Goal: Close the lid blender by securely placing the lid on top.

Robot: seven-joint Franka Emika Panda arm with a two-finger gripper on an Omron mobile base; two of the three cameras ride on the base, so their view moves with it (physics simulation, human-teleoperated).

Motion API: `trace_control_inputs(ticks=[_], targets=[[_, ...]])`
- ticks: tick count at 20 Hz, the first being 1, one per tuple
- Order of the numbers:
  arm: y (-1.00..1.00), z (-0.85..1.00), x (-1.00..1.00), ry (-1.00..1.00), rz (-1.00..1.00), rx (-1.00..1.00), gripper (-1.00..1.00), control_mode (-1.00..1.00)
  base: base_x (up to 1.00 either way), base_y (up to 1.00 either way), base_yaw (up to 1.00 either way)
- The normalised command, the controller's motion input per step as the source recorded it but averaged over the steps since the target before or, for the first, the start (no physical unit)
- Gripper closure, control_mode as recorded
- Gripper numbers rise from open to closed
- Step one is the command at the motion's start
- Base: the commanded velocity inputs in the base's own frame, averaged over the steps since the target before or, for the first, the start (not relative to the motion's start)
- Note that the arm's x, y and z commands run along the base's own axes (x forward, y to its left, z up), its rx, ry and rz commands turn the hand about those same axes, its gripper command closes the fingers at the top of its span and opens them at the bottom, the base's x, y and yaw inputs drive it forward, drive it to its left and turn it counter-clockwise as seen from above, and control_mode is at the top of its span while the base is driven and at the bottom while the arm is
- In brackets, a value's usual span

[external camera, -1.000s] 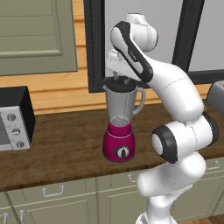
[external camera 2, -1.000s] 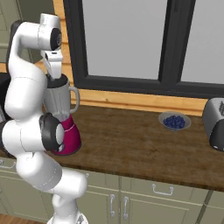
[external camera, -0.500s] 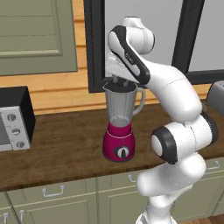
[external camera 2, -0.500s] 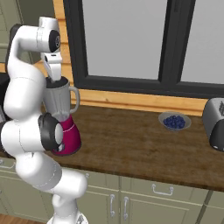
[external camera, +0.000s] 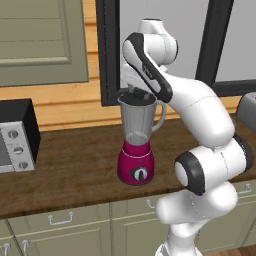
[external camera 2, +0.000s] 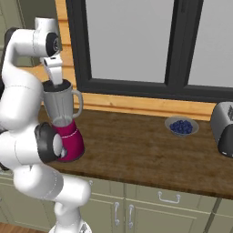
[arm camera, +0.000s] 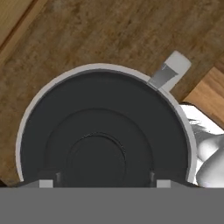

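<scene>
Now the lid (arm camera: pixel 100 144) sits on the blender (external camera: pixel 136 145) jar, directly beneath the gripper (arm camera: pixel 101 183), whose fingertips stand apart, straddling it.

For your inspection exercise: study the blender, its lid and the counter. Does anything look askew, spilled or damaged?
Nothing stands out. The lid sits centred and level inside the rim of the blender, which stands upright on the counter. No spill shows. The claw hovers just above the lid.

Dark wooden surface (external camera 2: pixel 136 150) runs along a wall of pale wood planks (external camera: pixel 65 105). Black-framed window (external camera 2: pixel 132 45) above it. Grey-green cupboard doors (external camera 2: pixel 150 207) with metal handles below; a matching upper cupboard (external camera: pixel 35 42) at left.
</scene>
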Motion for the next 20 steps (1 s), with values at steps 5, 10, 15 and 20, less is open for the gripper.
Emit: trace_control_inputs(ticks=[5,10,15,20], targets=[[0.00,0.00,-0.06,-0.15,0.00,0.00,-1.00,-1.00,0.00,0.00,0.00],[-0.10,0.24,-0.15,-0.19,0.01,0.00,-1.00,-1.00,0.00,0.00,0.00],[-0.52,0.17,-0.70,-0.26,0.02,0.01,-1.00,-1.00,0.00,0.00,0.00],[-0.55,-0.01,-1.00,-0.25,0.00,0.15,-1.00,-1.00,0.00,0.00,0.00]])
